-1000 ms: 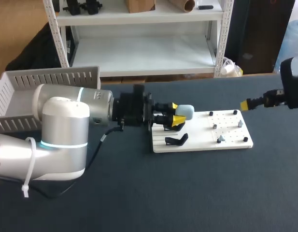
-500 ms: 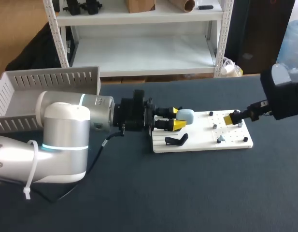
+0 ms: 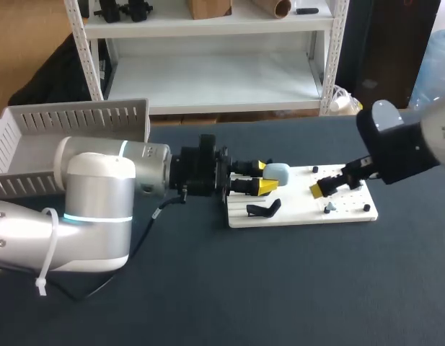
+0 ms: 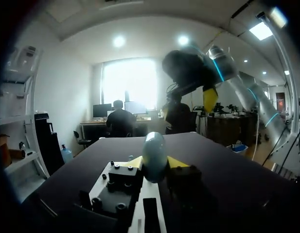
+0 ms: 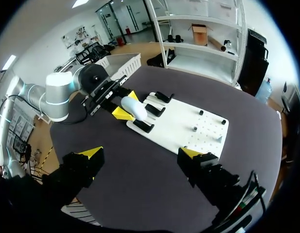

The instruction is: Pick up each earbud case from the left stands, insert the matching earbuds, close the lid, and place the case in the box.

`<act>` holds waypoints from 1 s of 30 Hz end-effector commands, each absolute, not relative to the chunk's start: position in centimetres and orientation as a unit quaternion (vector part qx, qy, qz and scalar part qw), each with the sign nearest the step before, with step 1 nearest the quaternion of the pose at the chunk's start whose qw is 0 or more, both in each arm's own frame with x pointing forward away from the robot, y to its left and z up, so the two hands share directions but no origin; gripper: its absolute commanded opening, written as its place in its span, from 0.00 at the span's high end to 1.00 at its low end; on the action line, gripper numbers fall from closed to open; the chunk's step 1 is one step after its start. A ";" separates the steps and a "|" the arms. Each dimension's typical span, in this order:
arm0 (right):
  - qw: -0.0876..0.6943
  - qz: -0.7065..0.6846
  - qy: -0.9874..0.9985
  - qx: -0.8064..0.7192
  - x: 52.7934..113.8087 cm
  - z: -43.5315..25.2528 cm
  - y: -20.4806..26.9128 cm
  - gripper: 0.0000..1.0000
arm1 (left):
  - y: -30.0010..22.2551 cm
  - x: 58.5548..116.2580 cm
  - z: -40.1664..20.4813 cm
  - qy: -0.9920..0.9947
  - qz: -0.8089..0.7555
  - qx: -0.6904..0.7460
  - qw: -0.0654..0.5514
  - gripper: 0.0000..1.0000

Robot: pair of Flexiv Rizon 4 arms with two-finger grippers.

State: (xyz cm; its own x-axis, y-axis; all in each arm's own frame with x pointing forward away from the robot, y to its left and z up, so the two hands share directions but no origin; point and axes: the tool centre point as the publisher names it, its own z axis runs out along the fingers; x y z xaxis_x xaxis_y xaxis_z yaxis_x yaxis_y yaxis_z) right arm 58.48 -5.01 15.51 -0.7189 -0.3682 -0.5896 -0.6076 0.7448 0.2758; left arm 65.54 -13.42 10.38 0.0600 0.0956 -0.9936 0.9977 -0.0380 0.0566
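While the left claw [image 3: 264, 176] stays where it was a second ago, at the left end of the white board [image 3: 301, 215], the right arm swings in from the right edge of the worktop [image 3: 280, 288]. The right claw [image 5: 141, 153] now hangs above the board's pegged right half. Its fingers are spread wide and hold nothing.

The left claw's yellow tips press the pale blue earbud case [image 3: 278, 171] from both sides. The case has been lifted off its stand and is held in the air, just beside the empty black stand [image 3: 264, 210].

Small grey pieces [image 3: 329, 207] stand among the pegs. They are probably the earbuds, though too small to be sure.

With the case held, the right arm's arrival suggests it is on its way to the case. Inserting the earbuds, closing the lid and carrying the case to the slatted box [image 3: 71, 119] all seem still undone.
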 end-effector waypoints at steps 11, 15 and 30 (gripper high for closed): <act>0.245 0.238 0.898 -0.277 59.8 14.2 -0.8 0.00 | -13.4 65.7 10.3 0.498 -0.471 0.547 0.481 1.00; 0.242 0.237 0.899 -0.277 60.2 13.9 -0.1 0.00 | -13.4 65.7 10.3 0.498 -0.471 0.547 0.481 1.00; 0.237 0.237 0.911 -0.239 62.4 12.5 -0.1 0.00 | -13.4 65.7 10.3 0.498 -0.471 0.547 0.481 1.00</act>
